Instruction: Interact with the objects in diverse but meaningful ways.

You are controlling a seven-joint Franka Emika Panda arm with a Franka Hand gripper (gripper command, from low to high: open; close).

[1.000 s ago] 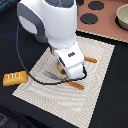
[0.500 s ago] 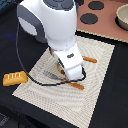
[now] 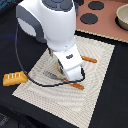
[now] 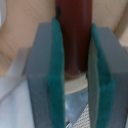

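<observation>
Two green-padded fingers (image 4: 56, 80) of the grey gripper (image 4: 75, 75) are pressing against either side of a dark reddish-brown cylindrical sausage (image 4: 74, 35), which is standing lengthwise between them, low over the striped beige placemat (image 3: 95, 80) and the pale wooden surface beneath. Outward, in the exterior view, the white arm is hiding the grasp, while orange-handled pieces (image 3: 90, 60) are lying beside it and a yellow scored bread loaf (image 3: 14, 78) is sitting well apart on the exterior view's left. Because the sausage looks smooth and rounded, it could be squeezing out or rotating between the pads if the arm is lifting or swinging quickly.
</observation>
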